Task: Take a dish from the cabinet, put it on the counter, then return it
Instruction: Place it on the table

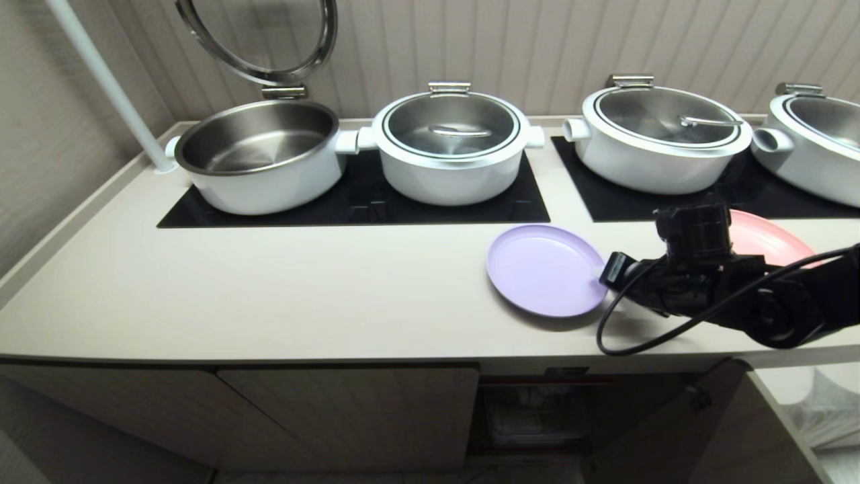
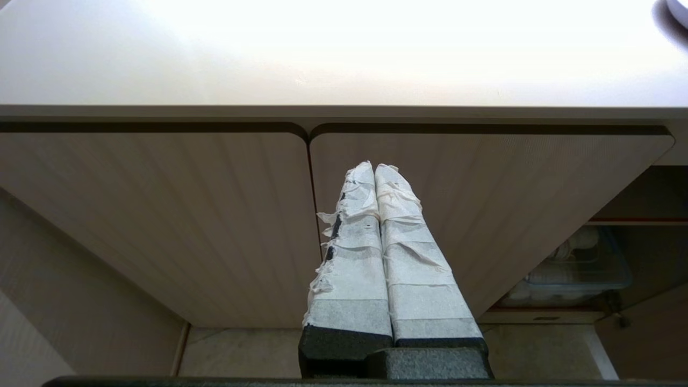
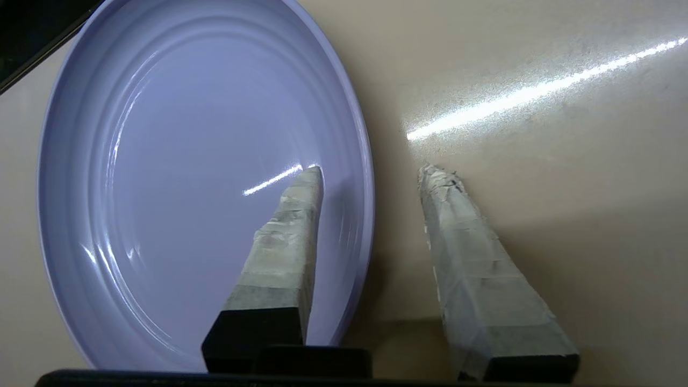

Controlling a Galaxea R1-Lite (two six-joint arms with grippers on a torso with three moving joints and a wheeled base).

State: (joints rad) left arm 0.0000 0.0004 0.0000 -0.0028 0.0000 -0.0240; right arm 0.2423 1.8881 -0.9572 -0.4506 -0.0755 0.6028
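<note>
Ribbed beige wall behind; long beige counter [image 1: 269, 289] with black glass panels [image 1: 363, 202] set into it. Going left to right you have: a white pole [image 1: 107, 84] at the far left corner, an open pot [image 1: 259, 158] with its lid tipped up, then three lidded white pots [image 1: 451, 144] along the back.

Right of centre, near the front edge, the purple plate [image 1: 544, 269] lies flat on the counter. So the set-down looks done; the return to the cabinet [image 1: 531, 417] is what remains. Its opening shows below the counter, under the plate.

The right gripper [image 3: 371, 177] sits at the plate's right rim. In the right wrist view its taped fingers stand apart at a moderate gap: one finger [image 3: 285, 252] over the inside of the plate, the other over bare counter, with the rim between them. Nothing is pinched. A pink plate [image 1: 772, 238] lies partly hidden behind the right arm.

For a clean release, lift straight off the rim before you pull back, so the inner finger does not drag the plate sideways toward the counter edge. For the re-grasp, keep the rim centred in the gap and close only once both fingers bracket it.

Left gripper [image 2: 374, 172]: parked low in front of the closed cabinet doors [image 2: 215, 226], fingers pressed together, holding nothing
</note>
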